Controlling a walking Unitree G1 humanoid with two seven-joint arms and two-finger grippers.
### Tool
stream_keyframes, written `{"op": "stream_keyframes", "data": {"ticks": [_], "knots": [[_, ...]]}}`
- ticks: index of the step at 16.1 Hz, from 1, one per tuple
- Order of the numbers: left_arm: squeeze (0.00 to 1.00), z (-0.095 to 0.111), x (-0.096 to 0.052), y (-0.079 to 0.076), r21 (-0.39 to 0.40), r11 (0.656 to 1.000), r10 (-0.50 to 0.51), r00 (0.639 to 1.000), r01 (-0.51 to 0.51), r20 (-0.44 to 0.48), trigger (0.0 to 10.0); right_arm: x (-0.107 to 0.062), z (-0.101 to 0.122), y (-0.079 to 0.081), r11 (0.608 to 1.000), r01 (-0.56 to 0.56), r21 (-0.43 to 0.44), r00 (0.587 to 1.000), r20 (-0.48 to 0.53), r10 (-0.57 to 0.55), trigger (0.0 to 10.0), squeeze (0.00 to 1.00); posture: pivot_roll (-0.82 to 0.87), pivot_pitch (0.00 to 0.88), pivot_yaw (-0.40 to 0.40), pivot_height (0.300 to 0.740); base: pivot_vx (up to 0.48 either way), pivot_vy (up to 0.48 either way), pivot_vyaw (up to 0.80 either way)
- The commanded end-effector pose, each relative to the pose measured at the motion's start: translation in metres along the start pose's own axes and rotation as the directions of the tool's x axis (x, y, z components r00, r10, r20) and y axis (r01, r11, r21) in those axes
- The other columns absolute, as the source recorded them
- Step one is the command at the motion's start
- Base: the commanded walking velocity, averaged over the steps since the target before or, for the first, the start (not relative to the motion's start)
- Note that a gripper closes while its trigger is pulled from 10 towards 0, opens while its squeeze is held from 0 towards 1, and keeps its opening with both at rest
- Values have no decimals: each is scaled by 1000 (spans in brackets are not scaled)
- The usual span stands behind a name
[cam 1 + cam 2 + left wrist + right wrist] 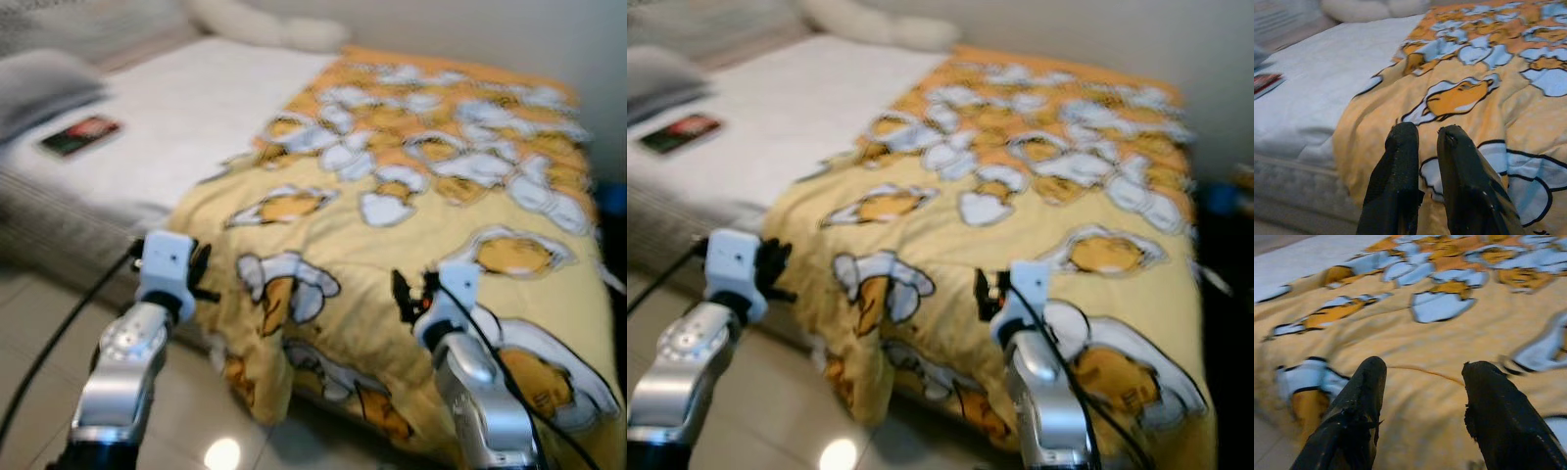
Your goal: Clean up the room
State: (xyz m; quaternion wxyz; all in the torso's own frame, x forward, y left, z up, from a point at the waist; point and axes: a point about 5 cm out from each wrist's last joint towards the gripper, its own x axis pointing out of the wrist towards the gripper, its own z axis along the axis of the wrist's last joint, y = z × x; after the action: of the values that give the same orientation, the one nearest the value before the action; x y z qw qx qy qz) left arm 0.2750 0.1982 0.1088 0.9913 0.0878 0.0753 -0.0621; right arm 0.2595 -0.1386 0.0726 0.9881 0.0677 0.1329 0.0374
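Blanket (421, 215), yellow with cartoon print, drapes over the bed (186, 117). Left gripper (1422, 134) hovers nearly closed, empty; right gripper (1422, 369) spread open above it.

Both silver arms raised toward the bed (196, 127). Left tool (1422, 139) at the foot corner, just off the edge, fingers nearly together, gripping nothing. Right tool (1422, 369) over the bed's foot end, fingers spread, empty.
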Motion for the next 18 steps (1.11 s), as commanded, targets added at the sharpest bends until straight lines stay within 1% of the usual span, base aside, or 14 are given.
{"op": "stream_keyframes", "data": {"ticks": [1, 7, 18], "knots": [[0, 5, 4, -10, 2, 999, -32, 999, 32, 14, 10000, 0, 0, -12, 999, 38, 0, 999, -10, -38, 10000, 0, -7, 0, 9, 740, 0, 356, -587], [0, 3, 4, -9, 4, 1000, -27, 1000, 27, 4, 10000, 1, -1, -11, 999, 33, -1, 999, -14, -33, 10000, 0, -8, 0, 4, 740, 0, 358, -622], [0, 3, 5, -5, 8, 1000, -24, 1000, 24, 11, 10000, 5, -1, -9, 1000, 26, -9, 1000, -8, -26, 10000, 0, -11, 0, 4, 740, 0, 356, -626]]}}
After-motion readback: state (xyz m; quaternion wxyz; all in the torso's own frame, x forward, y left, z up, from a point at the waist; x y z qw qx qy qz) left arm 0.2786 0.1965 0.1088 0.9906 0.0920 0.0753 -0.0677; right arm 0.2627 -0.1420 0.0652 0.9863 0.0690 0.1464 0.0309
